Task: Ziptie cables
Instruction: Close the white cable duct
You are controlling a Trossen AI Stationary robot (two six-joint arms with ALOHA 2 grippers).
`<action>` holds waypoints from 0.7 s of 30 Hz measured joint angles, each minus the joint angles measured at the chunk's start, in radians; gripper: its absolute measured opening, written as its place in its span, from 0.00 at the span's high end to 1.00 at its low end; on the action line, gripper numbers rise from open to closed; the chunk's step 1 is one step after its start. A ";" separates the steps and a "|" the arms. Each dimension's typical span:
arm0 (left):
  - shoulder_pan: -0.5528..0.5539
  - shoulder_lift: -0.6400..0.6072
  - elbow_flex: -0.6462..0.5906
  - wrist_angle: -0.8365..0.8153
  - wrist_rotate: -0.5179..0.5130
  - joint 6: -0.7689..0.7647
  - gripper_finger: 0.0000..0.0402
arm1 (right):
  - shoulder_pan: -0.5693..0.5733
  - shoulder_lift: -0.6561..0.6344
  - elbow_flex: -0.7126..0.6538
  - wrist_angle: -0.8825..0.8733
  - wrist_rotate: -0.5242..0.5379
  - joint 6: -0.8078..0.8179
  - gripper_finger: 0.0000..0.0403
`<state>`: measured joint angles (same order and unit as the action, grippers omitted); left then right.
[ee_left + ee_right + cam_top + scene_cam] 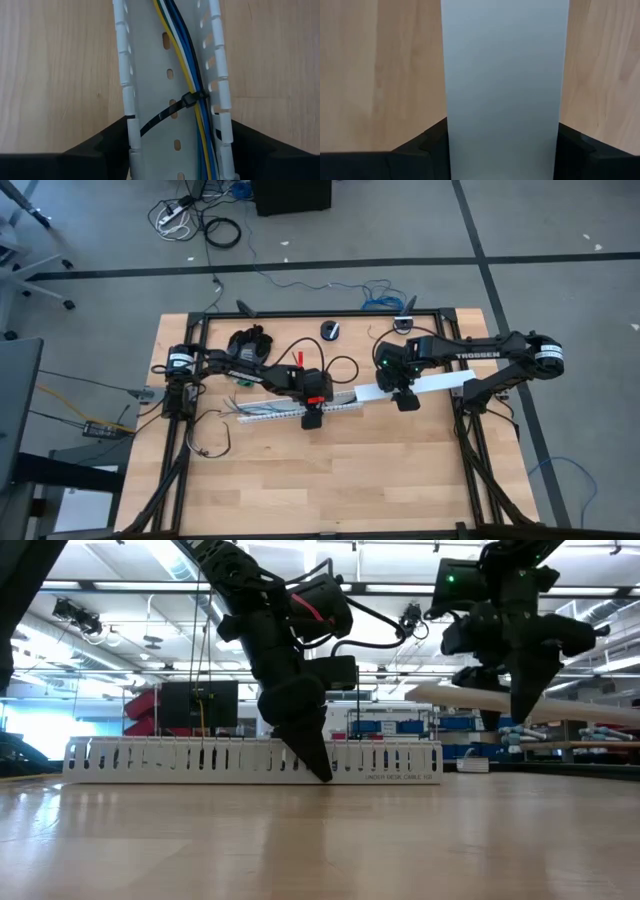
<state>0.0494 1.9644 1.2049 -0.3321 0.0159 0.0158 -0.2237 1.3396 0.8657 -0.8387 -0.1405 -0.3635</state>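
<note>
Down on the wooden counter [330, 470], the left gripper [312, 418] straddles the white slotted duct [150, 75], its jaws closed against the duct's walls. Inside the duct run the cables [187, 55], cinched by a black ziptie [190, 98]. Meanwhile the right gripper [405, 398] holds the duct cover [505, 85] above the counter, jaws clamping its edges.

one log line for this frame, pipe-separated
left tool: straddling white slotted duct | cables: in duct, black ziptie around them | right tool: shut on flat white cover strip, held above table
</note>
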 joint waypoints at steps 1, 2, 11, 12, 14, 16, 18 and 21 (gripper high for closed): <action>0.001 0.000 0.000 0.000 0.006 0.003 0.40 | 0.000 0.000 -0.008 0.006 0.007 0.000 0.43; 0.001 0.000 0.000 0.003 0.011 0.002 0.40 | 0.000 0.000 -0.015 0.013 0.014 0.000 0.43; 0.001 0.003 -0.003 0.045 0.034 -0.020 0.40 | -0.008 0.000 -0.059 0.060 0.063 -0.014 0.43; 0.001 0.003 -0.003 0.045 0.035 -0.021 0.40 | -0.012 0.000 -0.059 0.061 0.063 -0.013 0.43; 0.001 0.003 -0.003 0.053 0.036 -0.021 0.40 | -0.020 0.000 -0.059 0.061 0.063 -0.008 0.43; 0.000 0.004 -0.004 0.074 0.041 -0.021 0.40 | -0.030 0.000 -0.059 0.061 0.060 -0.008 0.43; 0.000 0.007 -0.005 0.104 0.045 -0.022 0.40 | -0.040 0.000 -0.059 0.061 0.052 -0.001 0.43; 0.000 0.008 -0.006 0.129 0.038 -0.027 0.40 | -0.047 0.000 -0.059 0.058 0.029 0.015 0.43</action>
<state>0.0499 1.9728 1.1988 -0.2034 0.0541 -0.0111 -0.2708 1.3396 0.8066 -0.7803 -0.1111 -0.3484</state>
